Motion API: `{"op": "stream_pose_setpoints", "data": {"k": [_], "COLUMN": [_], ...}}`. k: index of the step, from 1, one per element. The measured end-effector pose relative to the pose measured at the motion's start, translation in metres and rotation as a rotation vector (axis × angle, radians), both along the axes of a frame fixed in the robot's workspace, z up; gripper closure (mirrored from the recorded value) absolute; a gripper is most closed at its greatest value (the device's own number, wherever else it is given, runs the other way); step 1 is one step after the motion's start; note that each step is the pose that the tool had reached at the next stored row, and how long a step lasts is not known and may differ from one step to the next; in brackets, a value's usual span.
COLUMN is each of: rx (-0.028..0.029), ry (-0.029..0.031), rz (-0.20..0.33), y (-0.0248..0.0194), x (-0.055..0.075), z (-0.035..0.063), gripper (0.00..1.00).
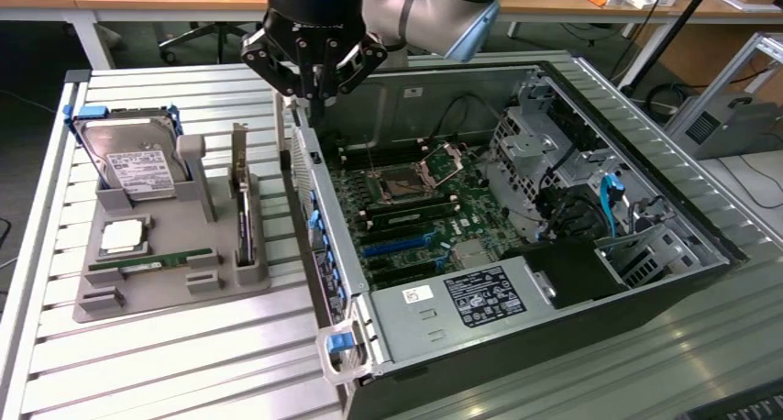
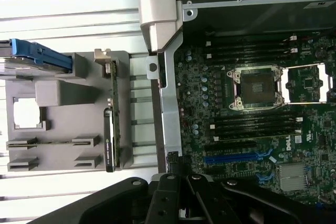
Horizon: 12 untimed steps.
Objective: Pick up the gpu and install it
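gpu (image 1: 244, 211) upright in holder (image 1: 171, 290), closed hand (image 1: 314, 96) abv pc case (image 1: 410, 326)

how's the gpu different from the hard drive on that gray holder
The gpu is a thin card standing on edge; the hard drive is a thick box leaning back. The hard drive carries a white label and blue side rails; the gpu shows neither. Both sit in the gray holder.

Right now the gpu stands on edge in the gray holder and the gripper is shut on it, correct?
Not quite. The gripper is shut, but on nothing, above the wall of the computer case. The gpu does stand on edge in the gray holder, untouched. The exterior view shows it.
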<state>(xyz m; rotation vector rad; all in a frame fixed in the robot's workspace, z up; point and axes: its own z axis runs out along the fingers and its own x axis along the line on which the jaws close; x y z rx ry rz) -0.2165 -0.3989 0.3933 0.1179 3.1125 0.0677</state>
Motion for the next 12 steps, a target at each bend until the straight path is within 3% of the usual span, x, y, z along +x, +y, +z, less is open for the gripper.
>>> {"op": "stream_pose_setpoints", "data": {"k": [12], "rx": [0.0], "ry": [0.0], "rz": [0.0], "y": [0.0], "x": [-0.0041], "z": [0.0], "gripper": [0.89]}}
